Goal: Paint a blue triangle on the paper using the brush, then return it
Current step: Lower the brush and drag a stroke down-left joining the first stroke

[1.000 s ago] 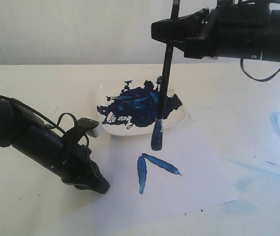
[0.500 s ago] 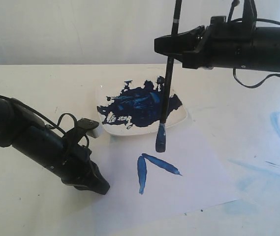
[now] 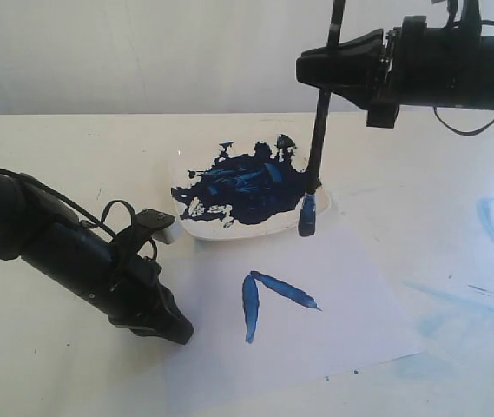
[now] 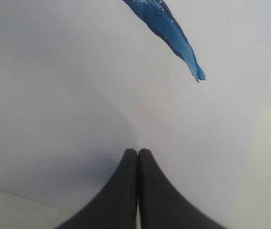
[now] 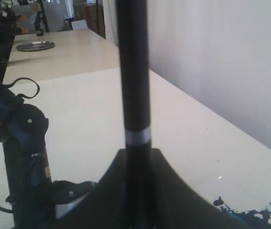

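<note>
The matte black left gripper (image 4: 137, 156) is sitting pinched together over the smooth white paper (image 3: 351, 304), its wrist view showing one glossy, tapering stroke of the blue triangle (image 3: 286, 292), which is just two strokes joined at a point. Rightward, the right gripper (image 3: 332, 66) is clamping the thin brush (image 3: 318, 143) upright, bristles hanging at the square dish's (image 3: 247, 231) near right corner; its wrist view is showing the silver band (image 5: 137, 137).
</note>
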Controlling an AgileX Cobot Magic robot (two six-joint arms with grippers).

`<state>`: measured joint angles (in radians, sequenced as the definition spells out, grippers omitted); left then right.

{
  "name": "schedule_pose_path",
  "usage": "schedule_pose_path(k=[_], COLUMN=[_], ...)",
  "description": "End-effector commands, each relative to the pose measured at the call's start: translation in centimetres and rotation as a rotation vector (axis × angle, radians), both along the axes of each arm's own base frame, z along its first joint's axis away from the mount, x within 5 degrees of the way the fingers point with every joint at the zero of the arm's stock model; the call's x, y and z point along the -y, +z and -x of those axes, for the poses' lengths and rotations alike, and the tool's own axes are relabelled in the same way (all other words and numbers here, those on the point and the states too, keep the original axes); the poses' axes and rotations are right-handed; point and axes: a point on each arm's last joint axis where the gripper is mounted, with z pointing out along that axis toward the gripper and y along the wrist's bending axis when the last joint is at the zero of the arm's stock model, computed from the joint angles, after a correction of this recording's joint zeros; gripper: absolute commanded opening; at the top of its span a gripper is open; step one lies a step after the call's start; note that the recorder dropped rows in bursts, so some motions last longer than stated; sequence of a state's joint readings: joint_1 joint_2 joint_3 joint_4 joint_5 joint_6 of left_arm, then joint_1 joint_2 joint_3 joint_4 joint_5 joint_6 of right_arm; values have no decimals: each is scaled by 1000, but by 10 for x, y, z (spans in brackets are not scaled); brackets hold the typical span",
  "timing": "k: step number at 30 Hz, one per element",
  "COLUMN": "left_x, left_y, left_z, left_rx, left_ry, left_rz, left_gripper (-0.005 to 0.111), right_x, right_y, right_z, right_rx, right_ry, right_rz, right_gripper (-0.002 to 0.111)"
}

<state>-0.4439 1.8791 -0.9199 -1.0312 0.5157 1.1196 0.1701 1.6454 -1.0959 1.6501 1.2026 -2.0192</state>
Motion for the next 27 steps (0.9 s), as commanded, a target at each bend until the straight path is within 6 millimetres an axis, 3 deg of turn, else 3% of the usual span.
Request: schedule_pose_path(k=[1,11,18,27], left_x=[2,2,2,2], left_y=[2,2,2,2], left_z=[3,3,3,3], left_rx=[-16,-15,-15,-15], left_ry=[-16,-18,-18,-18], left_rz=[15,15,15,15], left_gripper=[0,0,0,0], right_x=[-8,-67,-83,-84], right_y=[-1,-6,-21,-34], right_z=[6,45,51,48], right_rx=[-8,8,-26,-66], right_ry=[62,298,362,373], right_rz=[32,85,117,149], right_gripper=[0,0,0,0])
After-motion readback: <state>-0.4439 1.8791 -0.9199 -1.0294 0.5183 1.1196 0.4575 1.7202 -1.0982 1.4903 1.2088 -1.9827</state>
